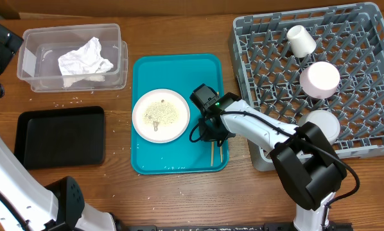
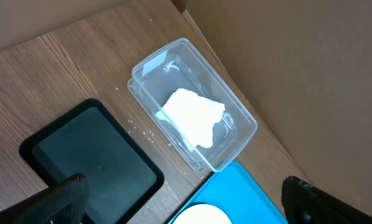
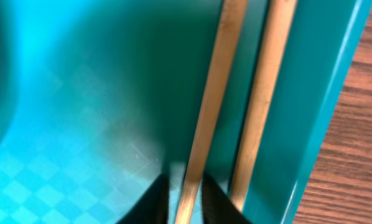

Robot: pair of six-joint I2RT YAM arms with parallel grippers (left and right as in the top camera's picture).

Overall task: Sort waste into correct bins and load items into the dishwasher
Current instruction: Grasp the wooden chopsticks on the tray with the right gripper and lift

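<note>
The right gripper point(image 3: 187, 200) is low on the teal tray point(image 3: 80, 124). Its fingers point(image 3: 153, 202) are drawn narrow on either side of the inner chopstick point(image 3: 211, 93) and seem to pinch it, though contact is hard to confirm. The outer chopstick point(image 3: 267, 93) lies just beside it, against the tray's wall. A thin round stick could roll or pivot out of the grip, and lifting might nudge its twin. The left gripper point(image 2: 183, 186) hangs wide open and empty near the clear tub point(image 2: 239, 118) holding the napkin point(image 2: 192, 115). The plate point(image 1: 160, 115) with its rice scraps is still on the tray.
</note>
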